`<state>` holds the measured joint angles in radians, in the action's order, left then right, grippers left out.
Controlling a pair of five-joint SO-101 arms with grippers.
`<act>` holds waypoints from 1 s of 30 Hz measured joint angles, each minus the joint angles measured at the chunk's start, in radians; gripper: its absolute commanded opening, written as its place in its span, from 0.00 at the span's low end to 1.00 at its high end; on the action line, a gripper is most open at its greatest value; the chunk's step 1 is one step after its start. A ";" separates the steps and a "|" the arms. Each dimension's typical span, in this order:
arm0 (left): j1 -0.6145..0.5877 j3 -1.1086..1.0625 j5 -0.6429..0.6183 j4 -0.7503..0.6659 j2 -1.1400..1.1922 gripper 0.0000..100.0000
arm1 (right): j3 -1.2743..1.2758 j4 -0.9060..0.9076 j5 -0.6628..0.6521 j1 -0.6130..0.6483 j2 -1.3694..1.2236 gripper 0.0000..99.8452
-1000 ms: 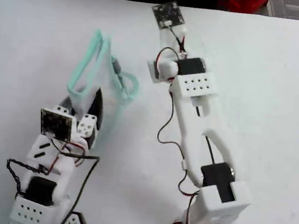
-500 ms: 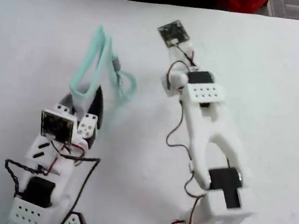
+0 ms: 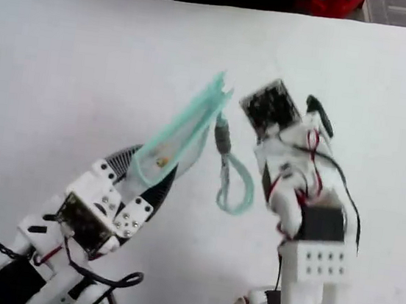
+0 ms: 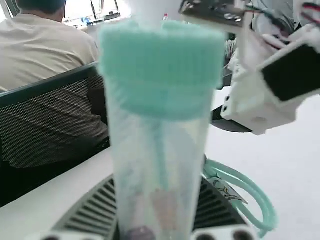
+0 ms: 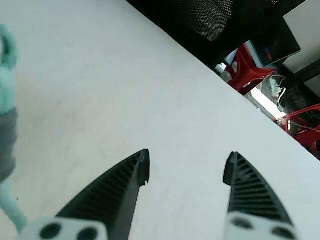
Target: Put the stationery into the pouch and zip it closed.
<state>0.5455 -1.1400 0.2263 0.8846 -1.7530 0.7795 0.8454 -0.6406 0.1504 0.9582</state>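
Left claw (image 3: 140, 165) is at the near left of the table (image 3: 65, 68), closed on the pouch (image 3: 180, 131). The lower end of the clear body is pinched between the ribbed jaws, as seen in the left wrist view (image 4: 156, 220).

The pouch is held slanting out of the claw toward mid-table. Its teal zip band (image 4: 162, 65) is at the far end, close to the wrist of the right arm (image 3: 305, 224) but not seen touching it. The band is seen edge-on from above and as a broad teal strip from the left wrist.

A teal loop (image 3: 234, 189) is attached near the zip end and trails down between the two arms. It is also seen beside the pouch body from the left wrist (image 4: 247, 192).

Small shapes are made out faintly through the clear wall, low in the pouch (image 4: 161, 207). What they are cannot be told, and whether the zip is run shut cannot be told either.

Right claw (image 5: 187, 162) is spread wide with nothing between the jaws. It is held over bare table just beside the pouch, and a sliver of teal is caught at the edge of its own view (image 5: 6, 47).
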 measured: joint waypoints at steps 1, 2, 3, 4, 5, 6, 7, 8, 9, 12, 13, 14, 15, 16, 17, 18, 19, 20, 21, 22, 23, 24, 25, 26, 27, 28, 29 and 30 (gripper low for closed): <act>0.002 0.012 0.000 0.009 0.023 0.02 | 0.048 0.002 -0.002 0.003 0.064 0.24; 0.005 0.017 0.000 0.011 0.044 0.02 | 0.094 0.002 -0.002 0.002 0.127 0.23; 0.005 0.018 -0.002 0.011 0.063 0.02 | 0.137 0.008 -0.003 0.000 0.189 0.22; 0.005 0.018 -0.011 0.011 0.074 0.02 | 0.176 0.017 0.002 -0.005 0.247 0.21; 0.005 0.018 -0.025 0.011 0.080 0.02 | 0.213 0.028 0.012 -0.005 0.302 0.20; -0.005 0.018 -0.044 0.011 0.081 0.02 | 0.249 0.037 0.035 -0.002 0.359 0.20; -0.017 0.018 -0.066 0.011 0.081 0.02 | 0.279 0.049 0.063 0.011 0.411 0.20; -0.037 0.018 -0.087 0.011 0.081 0.02 | 0.305 0.064 0.095 0.031 0.466 0.20; -0.052 0.018 -0.103 0.011 0.081 0.02 | 0.328 0.080 0.130 0.058 0.520 0.20; -0.064 0.018 -0.135 0.011 0.081 0.02 | 0.416 0.097 0.235 0.186 0.674 0.19; -0.066 0.018 -0.140 0.011 0.081 0.02 | 0.445 0.089 0.259 0.224 0.704 0.19; -0.066 0.018 -0.140 0.011 0.081 0.02 | 0.474 0.077 0.281 0.250 0.727 0.19; -0.069 0.018 -0.140 0.011 0.081 0.02 | 0.499 0.063 0.296 0.262 0.735 0.19; -0.071 0.018 -0.140 0.011 0.081 0.02 | 0.517 0.043 0.315 0.270 0.740 0.19; -0.071 0.018 -0.140 0.011 0.081 0.02 | 0.532 0.025 0.334 0.276 0.743 0.19; -0.071 0.018 -0.140 0.011 0.081 0.02 | 0.540 0.003 0.359 0.278 0.738 0.19; -0.071 0.018 -0.140 0.011 0.081 0.02 | 0.543 -0.020 0.381 0.278 0.727 0.19; -0.071 0.018 -0.140 0.011 0.081 0.02 | 0.545 -0.043 0.399 0.278 0.712 0.19; -0.071 0.018 -0.140 0.011 0.081 0.02 | 0.545 -0.069 0.416 0.279 0.687 0.19; -0.068 0.018 -0.140 0.011 0.081 0.02 | 0.546 -0.101 0.430 0.281 0.663 0.19; -0.058 0.018 -0.138 0.011 0.081 0.02 | 0.546 -0.133 0.443 0.281 0.637 0.19; -0.044 0.018 -0.138 0.011 0.081 0.02 | 0.546 -0.167 0.456 0.281 0.614 0.19; -0.025 0.018 -0.138 0.011 0.081 0.02 | 0.546 -0.195 0.474 0.281 0.591 0.19; -0.005 0.018 -0.141 0.011 0.081 0.02 | 0.546 -0.210 0.496 0.281 0.572 0.19; 0.014 0.018 -0.141 0.011 0.081 0.02 | 0.546 -0.215 0.519 0.281 0.562 0.19; 0.029 0.018 -0.141 0.011 0.081 0.02 | 0.546 -0.215 0.537 0.281 0.557 0.19; 0.037 0.018 -0.141 0.011 0.081 0.02 | 0.546 -0.210 0.551 0.281 0.557 0.19; 0.041 0.018 -0.141 0.011 0.081 0.02 | 0.546 -0.209 0.562 0.281 0.559 0.19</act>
<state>0.5869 -1.1216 0.0852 0.8953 -1.6717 1.3257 0.6368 -0.0790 0.4312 1.5167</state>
